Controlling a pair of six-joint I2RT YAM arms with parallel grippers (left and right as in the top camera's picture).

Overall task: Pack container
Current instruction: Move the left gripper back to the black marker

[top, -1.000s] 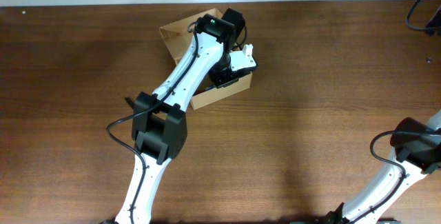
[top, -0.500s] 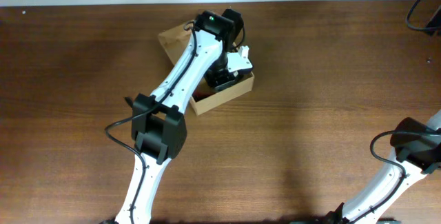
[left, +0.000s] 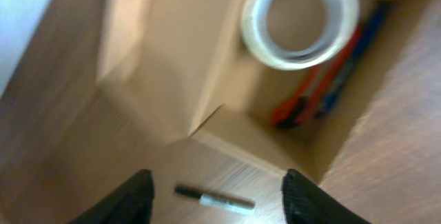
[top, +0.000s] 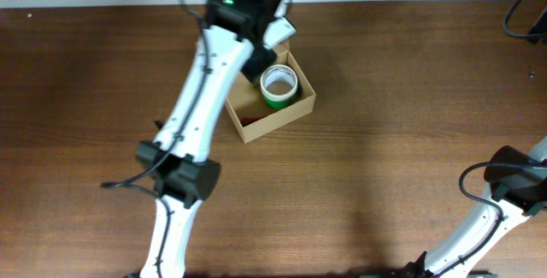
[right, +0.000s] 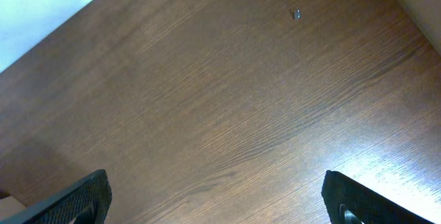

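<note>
The container (top: 275,117), an open tan cardboard box, sat on the brown counter (top: 402,98) just toward 12 o'clock from its centre. Inside it, 1 tape roll (top: 279,85) with a green side lay flat in the corner at 1 o'clock; the left wrist view, though blurred, showed red and blue items (left: 313,93) beside the roll. The left arm (top: 205,81) reached up from 7 o'clock, and the left pincer (left: 217,179) hovered above the box edge, jaws apart and gripping nothing, with a thin marker (left: 213,198) on the counter just outside the box wall. The right pincer (right: 220,196) stood wide open over bare counter, at 2 o'clock.
</note>
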